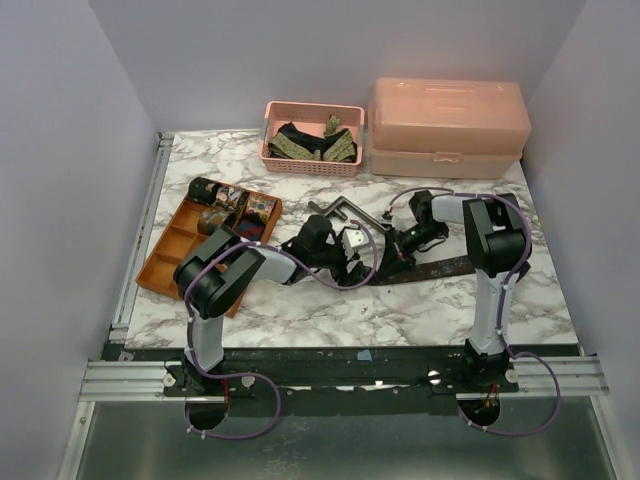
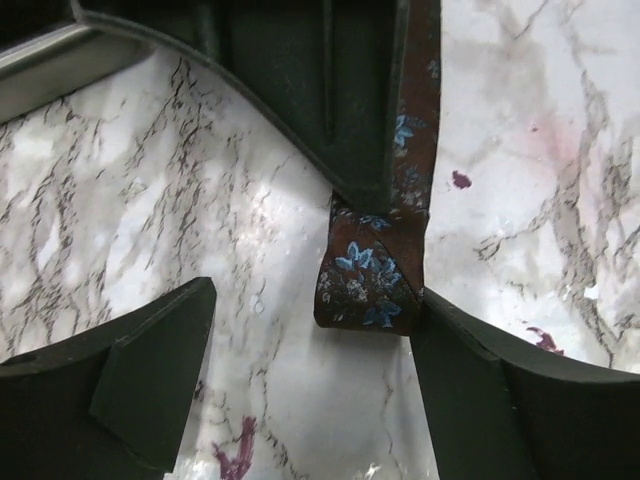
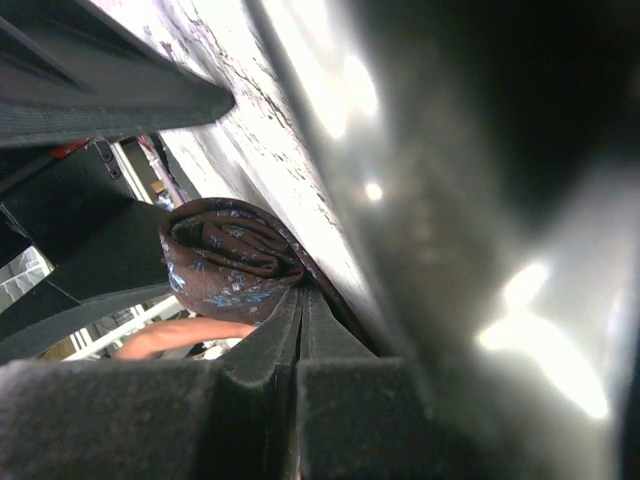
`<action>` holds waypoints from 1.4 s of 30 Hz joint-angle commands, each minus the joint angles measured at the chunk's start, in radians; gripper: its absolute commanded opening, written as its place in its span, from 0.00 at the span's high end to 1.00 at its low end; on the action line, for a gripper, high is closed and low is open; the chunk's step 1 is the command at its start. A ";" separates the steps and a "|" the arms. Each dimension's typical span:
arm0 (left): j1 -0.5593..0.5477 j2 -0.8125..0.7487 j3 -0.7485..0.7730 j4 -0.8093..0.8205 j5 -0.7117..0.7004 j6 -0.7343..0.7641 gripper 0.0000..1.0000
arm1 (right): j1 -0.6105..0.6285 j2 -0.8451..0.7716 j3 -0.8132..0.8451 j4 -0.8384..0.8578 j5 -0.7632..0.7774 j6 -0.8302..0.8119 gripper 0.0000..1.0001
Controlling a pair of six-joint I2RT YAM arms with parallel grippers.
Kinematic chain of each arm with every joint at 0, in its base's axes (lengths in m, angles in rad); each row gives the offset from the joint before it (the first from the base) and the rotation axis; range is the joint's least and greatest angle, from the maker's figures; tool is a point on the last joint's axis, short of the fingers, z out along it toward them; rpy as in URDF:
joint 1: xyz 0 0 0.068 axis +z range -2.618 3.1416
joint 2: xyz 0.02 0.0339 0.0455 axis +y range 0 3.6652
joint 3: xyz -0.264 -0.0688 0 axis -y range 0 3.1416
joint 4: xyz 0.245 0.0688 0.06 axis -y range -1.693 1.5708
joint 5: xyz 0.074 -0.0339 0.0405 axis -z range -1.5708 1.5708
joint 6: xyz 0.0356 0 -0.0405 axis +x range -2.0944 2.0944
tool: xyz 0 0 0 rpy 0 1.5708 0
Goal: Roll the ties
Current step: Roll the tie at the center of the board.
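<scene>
Nearest me, my left gripper (image 2: 315, 300) stood released, its fingers splayed wide on either side of the brown tie (image 2: 365, 285) and holding nothing. One pad looked to brush the tie's folded end, and the other stood well apart from it. I judged that stance left room to take up the first turn of the coil. The tie lay on the marble table (image 1: 300, 310), its end doubled over into a small starter roll and the rest running flat away to my right. Just past the roll, my right gripper (image 3: 300, 310) was clenched, its pads pressed together along the strip, seemingly to pin it so the fold would not spring open. Whether fabric was nipped between them I could not tell. Left of the tie, the orange tray (image 1: 160, 265) held finished coils (image 1: 232, 205), so part of the job looked done. Just beyond the tie lay the grey crank bar (image 1: 340, 209). Farther beyond it sat the pink basket (image 1: 310, 165) with loose ties (image 1: 300, 140) waiting, and a pink lidded box (image 1: 445, 125).
</scene>
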 commanded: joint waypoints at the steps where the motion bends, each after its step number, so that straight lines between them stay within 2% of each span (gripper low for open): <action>1: -0.009 0.074 -0.025 0.144 0.103 -0.100 0.27 | 0.007 0.083 -0.017 0.052 0.320 0.005 0.99; 5: -0.048 0.098 -0.059 0.210 0.140 -0.098 0.29 | 0.007 0.084 -0.005 0.049 0.326 0.014 0.99; 8: -0.058 0.121 -0.075 0.263 0.123 -0.143 0.34 | 0.007 0.086 -0.003 0.052 0.333 0.020 0.99; 10: -0.059 0.142 -0.069 0.283 0.096 -0.193 0.41 | 0.007 0.084 -0.004 0.053 0.335 0.023 0.99; 12: -0.060 0.155 -0.058 0.280 0.076 -0.212 0.52 | 0.007 0.079 -0.005 0.055 0.330 0.025 0.99; 15: -0.063 0.141 -0.048 0.222 0.042 -0.182 0.61 | 0.008 0.069 -0.006 0.061 0.318 0.028 0.99; 20: -0.079 0.095 0.019 -0.060 -0.069 -0.017 0.73 | 0.008 0.025 0.012 0.031 0.251 0.009 0.97; 21: -0.081 0.090 0.030 -0.113 -0.085 0.008 0.74 | 0.008 0.006 0.018 0.020 0.237 0.008 0.95; 27: -0.097 0.099 0.121 -0.370 -0.182 0.105 0.74 | -0.015 -0.121 0.036 -0.102 0.142 -0.039 0.70; 32: -0.114 0.116 0.175 -0.470 -0.228 0.129 0.74 | -0.028 -0.167 0.023 -0.155 0.048 -0.065 0.57; 36: -0.122 0.145 0.228 -0.547 -0.236 0.141 0.73 | -0.028 -0.151 0.030 -0.110 -0.037 -0.025 0.43; 39: -0.124 0.156 0.247 -0.568 -0.242 0.143 0.73 | -0.022 -0.114 0.041 -0.057 -0.058 0.010 0.42; 42: -0.126 0.147 0.240 -0.573 -0.242 0.156 0.73 | -0.018 -0.081 0.033 -0.031 -0.045 0.011 0.47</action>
